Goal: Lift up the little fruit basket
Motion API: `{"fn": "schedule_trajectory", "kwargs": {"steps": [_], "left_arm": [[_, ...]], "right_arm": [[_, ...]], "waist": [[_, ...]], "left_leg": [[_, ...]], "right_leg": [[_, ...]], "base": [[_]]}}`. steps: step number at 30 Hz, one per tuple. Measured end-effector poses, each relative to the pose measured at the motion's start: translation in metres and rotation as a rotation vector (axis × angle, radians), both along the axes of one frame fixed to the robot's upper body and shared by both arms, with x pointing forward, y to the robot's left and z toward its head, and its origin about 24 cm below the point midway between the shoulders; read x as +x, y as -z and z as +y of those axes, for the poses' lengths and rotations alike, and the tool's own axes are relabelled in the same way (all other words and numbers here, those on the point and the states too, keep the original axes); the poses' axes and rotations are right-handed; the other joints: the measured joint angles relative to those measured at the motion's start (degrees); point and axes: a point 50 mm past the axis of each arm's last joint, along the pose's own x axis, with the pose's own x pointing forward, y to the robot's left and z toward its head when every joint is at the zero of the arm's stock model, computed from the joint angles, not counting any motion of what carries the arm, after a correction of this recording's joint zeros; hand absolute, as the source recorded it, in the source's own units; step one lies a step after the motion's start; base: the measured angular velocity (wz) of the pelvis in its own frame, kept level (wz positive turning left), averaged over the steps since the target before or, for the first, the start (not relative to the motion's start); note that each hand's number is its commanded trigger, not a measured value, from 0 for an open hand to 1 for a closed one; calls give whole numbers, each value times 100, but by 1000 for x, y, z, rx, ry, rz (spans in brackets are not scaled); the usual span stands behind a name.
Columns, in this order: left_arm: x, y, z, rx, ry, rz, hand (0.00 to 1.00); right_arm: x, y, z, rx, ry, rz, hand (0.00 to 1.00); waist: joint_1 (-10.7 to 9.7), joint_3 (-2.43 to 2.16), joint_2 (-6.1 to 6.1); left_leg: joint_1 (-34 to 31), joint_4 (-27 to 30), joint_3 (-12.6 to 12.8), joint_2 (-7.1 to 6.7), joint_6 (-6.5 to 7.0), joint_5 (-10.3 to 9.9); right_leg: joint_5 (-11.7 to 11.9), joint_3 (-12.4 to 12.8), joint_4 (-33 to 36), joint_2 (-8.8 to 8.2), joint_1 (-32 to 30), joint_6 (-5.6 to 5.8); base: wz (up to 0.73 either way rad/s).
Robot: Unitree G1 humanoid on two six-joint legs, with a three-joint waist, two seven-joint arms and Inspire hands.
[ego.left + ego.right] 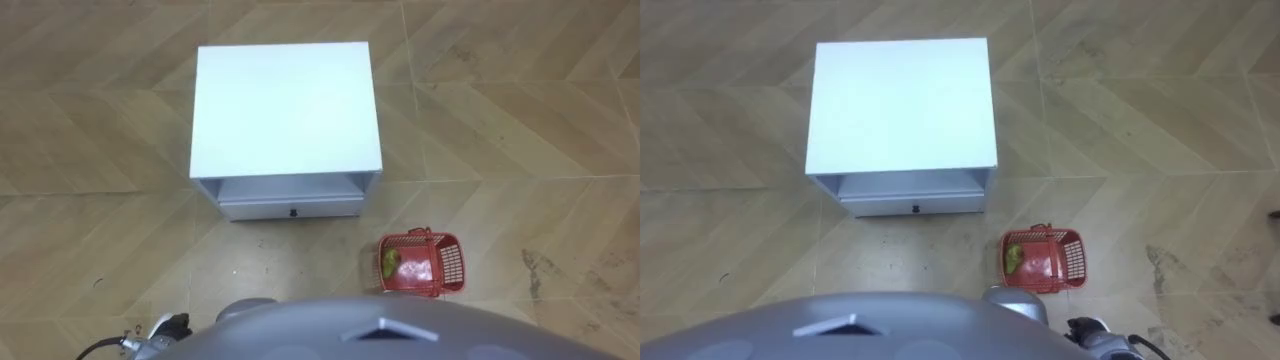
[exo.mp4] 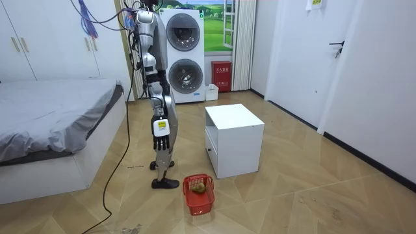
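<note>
Sitting lower right, the fruit basket (image 1: 422, 262) looks light, stiff plastic; take its handle (image 1: 421, 233). Left robot hand (image 1: 160, 326) and right robot hand (image 1: 1095, 330) are off it, openness untellable

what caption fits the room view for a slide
Humanoid robot stands upright before a white cabinet, red plastic fruit basket on the floor.

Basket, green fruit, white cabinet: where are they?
Basket (image 1: 450, 262): left eye view, its right mesh wall.
Green fruit (image 1: 389, 262): left eye view, its middle.
White cabinet (image 1: 285, 105): left eye view, its flat top.
</note>
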Motion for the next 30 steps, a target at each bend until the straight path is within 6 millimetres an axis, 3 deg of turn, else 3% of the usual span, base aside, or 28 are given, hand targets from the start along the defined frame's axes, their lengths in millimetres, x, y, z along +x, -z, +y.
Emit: {"fn": "schedule_trajectory", "kwargs": {"steps": [30], "left_arm": [[2, 0, 1, -2, -11, -15, 0]], "right_arm": [[4, 0, 1, 22, 6, 2, 0]], "waist": [[-1, 15, -73]], "left_leg": [[-7, 1, -17, -2, 0, 0]], "right_leg": [[-7, -58, -9, -10, 10, -3]], "base": [[0]]}}
